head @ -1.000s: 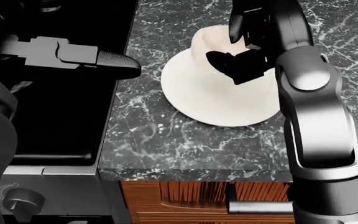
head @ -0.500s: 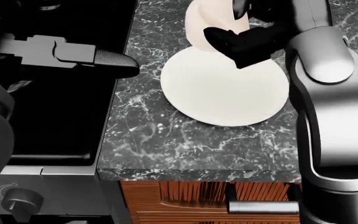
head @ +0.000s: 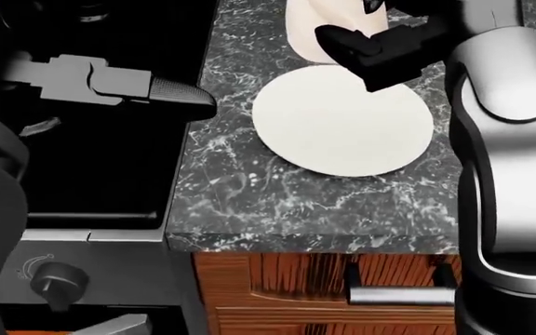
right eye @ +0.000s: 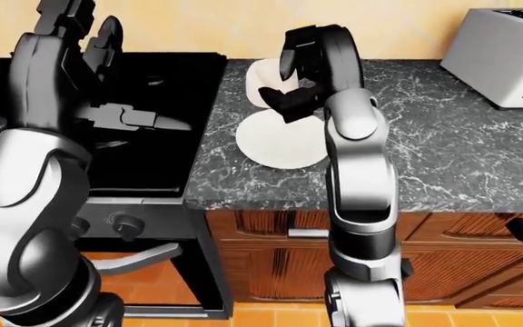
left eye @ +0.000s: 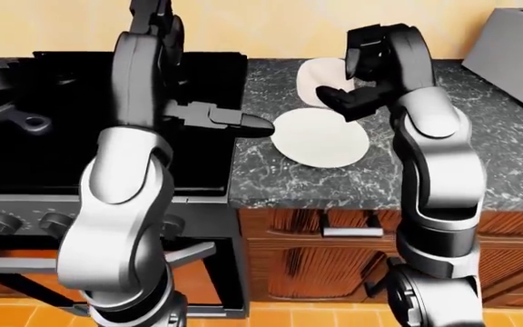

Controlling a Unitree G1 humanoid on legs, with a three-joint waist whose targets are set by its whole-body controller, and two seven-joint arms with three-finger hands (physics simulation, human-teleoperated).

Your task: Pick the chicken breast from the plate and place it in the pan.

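Note:
My right hand is shut on the pale chicken breast and holds it in the air above the upper edge of the round white plate. The plate lies bare on the dark marble counter. In the head view the breast shows at the top edge, partly hidden by the black fingers. My left hand is raised high over the black stove, fingers spread and holding nothing. At the left edge of the left-eye view a dark pan handle shows on the stove; the pan's body is hard to make out.
A silver toaster stands on the counter at the upper right. Stove knobs line the stove's face, and wooden drawers with metal handles sit under the counter. My left forearm reaches across the stove beside the plate.
My right hand has lifted the chicken breast off the plate, toward the top of the head view, leaving the plate bare. The view itself has shifted slightly. The left arm has barely moved.

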